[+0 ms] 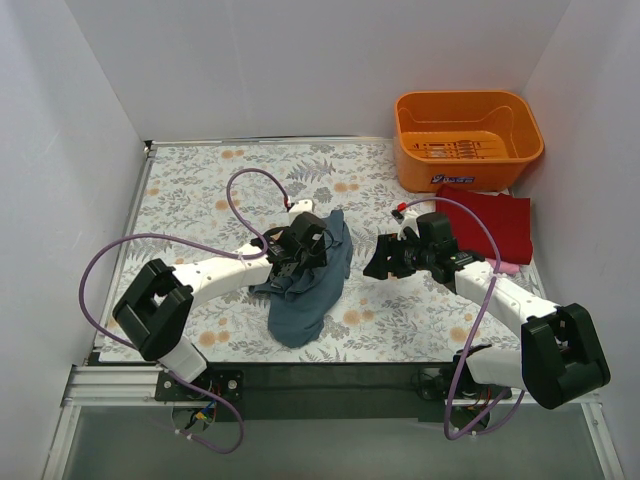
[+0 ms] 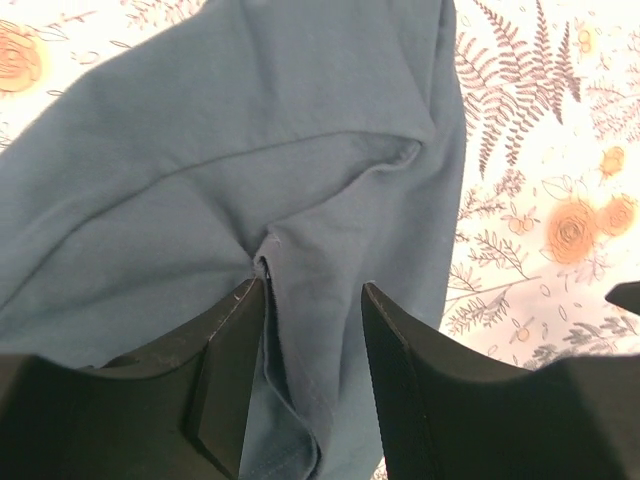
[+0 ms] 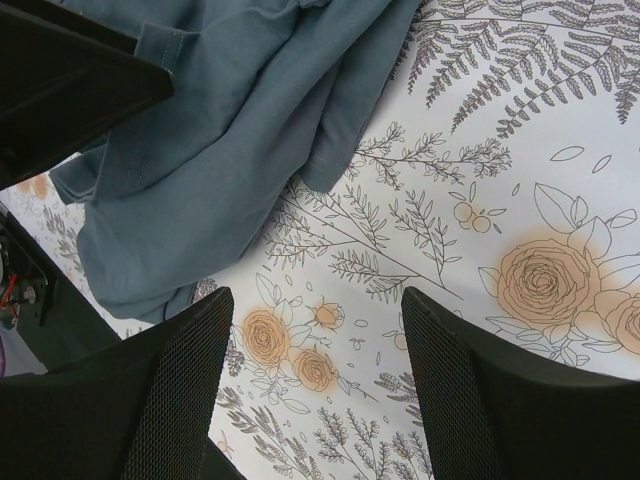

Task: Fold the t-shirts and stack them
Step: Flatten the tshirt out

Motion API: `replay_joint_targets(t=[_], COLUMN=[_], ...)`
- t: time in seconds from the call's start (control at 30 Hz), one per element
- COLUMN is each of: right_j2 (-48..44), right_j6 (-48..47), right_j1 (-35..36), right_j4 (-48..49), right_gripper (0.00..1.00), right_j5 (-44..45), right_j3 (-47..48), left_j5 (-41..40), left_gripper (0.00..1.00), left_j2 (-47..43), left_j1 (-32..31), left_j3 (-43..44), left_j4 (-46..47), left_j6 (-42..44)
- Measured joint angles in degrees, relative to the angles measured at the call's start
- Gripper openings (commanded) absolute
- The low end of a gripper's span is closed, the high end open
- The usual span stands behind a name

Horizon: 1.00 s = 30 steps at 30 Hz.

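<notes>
The slate blue-grey t-shirt lies crumpled on the floral table, left of centre. My left gripper is over its upper part. In the left wrist view the left gripper stands open, with a raised fold of the blue cloth below its fingertips. My right gripper hovers open just right of the shirt, with only the table print between the fingers of this gripper; the shirt's edge lies ahead of it. A dark red t-shirt lies folded at the right, with a pink t-shirt's edge showing beneath it.
An orange plastic basket stands at the back right, behind the red shirt. White walls close in the table on the left, back and right. The left arm's dark body fills the top left of the right wrist view.
</notes>
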Motion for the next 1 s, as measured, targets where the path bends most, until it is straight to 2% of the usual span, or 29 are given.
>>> replay_joint_targets(t=[0.33,0.43,1.0], right_j2=[0.04,0.04,0.59], right_j6=[0.02,0.02,0.04], right_j1=[0.0,0.11,0.22], right_j4=[0.02,0.02,0.04], right_gripper=[0.63,0.63,0.63], right_j5=[0.0,0.0,-0.35], right_j3=[0.0,0.0,0.0], left_j5=[-2.51,-2.62,0.33], left_gripper=[0.44,0.41,0.4], left_j2=[4.07,5.38,4.33], left_j1=[-0.02,0.0,-0.39], left_j3=[0.17,0.31,3.19], left_j4=[-0.42,-0.87,-1.6], left_j6=[0.63,0.83,2.19])
